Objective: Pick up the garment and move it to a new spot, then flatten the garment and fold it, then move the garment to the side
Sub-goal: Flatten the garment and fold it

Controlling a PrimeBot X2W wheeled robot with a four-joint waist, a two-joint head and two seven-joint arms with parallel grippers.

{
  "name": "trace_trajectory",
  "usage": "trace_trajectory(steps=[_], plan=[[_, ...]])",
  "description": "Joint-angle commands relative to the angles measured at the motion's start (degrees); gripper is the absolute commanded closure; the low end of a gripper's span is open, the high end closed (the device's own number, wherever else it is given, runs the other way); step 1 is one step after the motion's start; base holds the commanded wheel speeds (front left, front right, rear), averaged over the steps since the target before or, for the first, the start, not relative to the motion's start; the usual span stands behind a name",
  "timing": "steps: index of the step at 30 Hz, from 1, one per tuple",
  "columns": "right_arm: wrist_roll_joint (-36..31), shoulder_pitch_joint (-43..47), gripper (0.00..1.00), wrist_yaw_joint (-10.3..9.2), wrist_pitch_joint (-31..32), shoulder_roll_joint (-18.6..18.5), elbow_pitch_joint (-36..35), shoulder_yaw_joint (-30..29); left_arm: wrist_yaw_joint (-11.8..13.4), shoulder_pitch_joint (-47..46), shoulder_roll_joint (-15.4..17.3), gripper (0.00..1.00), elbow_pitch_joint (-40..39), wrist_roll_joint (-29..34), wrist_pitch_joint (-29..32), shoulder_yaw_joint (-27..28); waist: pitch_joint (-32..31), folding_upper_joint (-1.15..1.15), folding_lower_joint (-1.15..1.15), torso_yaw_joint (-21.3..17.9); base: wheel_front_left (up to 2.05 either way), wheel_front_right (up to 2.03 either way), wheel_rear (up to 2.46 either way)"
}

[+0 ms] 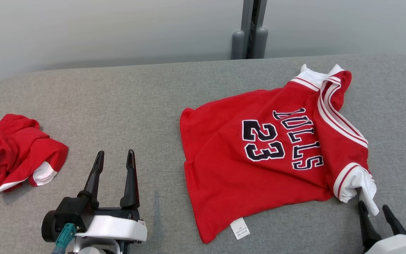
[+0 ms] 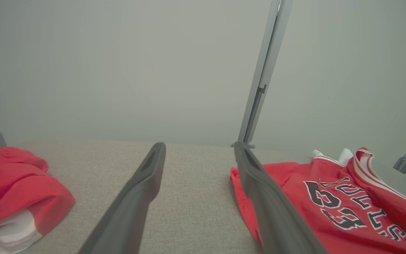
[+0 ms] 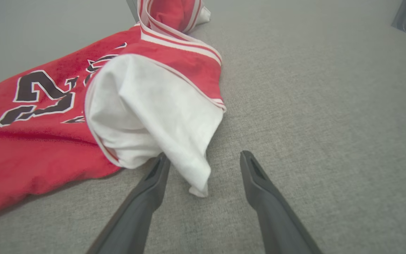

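From the head view, the red jersey (image 1: 259,169) lies spread on the right half of the grey table (image 1: 136,98), number and lettering facing up, with a white label (image 1: 240,228) at its near hem. A crumpled red-and-white bundle (image 1: 16,151) sits well apart at the table's left edge. The left gripper (image 1: 115,152) hovers between the two, fingers spread wide and holding nothing.

In the left wrist view, that gripper (image 2: 199,146) stands open over bare fabric, with the jersey (image 2: 330,211) beside its one finger and the bundle (image 2: 12,190) off to the other side.

In the right wrist view, the right gripper (image 3: 205,157) is fully parted and grips nothing. The jersey's white sleeve (image 3: 146,106) droops with its corner between the fingers. It may be brushing one fingertip, though that is hard to tell.
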Motion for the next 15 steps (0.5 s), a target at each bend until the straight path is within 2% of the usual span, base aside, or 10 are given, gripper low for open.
trace_trajectory(steps=[1,5,6,7,15], plan=[[-0.5,-0.3,0.00,0.00,0.0,-0.4,1.4,0.2,-0.4,-0.6,0.2,0.00,0.1,0.4,0.0,0.2,0.2,0.00,0.00,0.2,0.00,0.00,0.00],[-1.7,-1.6,0.00,0.00,-0.9,-0.8,3.7,1.3,-0.4,-0.8,0.2,0.00,0.2,0.6,0.0,0.3,0.6,0.00,0.00,0.3,0.00,0.00,0.00],[-1.3,-2.0,0.64,0.00,-1.3,-0.6,4.2,1.4,-0.4,-0.9,0.2,0.00,0.3,0.7,0.0,0.3,0.6,0.00,0.00,0.3,0.00,0.00,0.00],[-1.1,-2.2,1.00,0.00,-1.6,-0.6,4.5,1.6,-0.5,-0.9,0.2,0.00,0.3,0.8,0.0,0.3,0.7,0.00,0.00,0.2,0.00,0.00,0.00],[-5.7,-6.1,1.00,0.00,-3.7,-4.1,2.7,-1.0,-0.1,-1.3,0.2,0.00,0.7,0.3,0.0,0.1,-0.2,0.00,0.00,-0.5,0.00,0.00,0.00]])
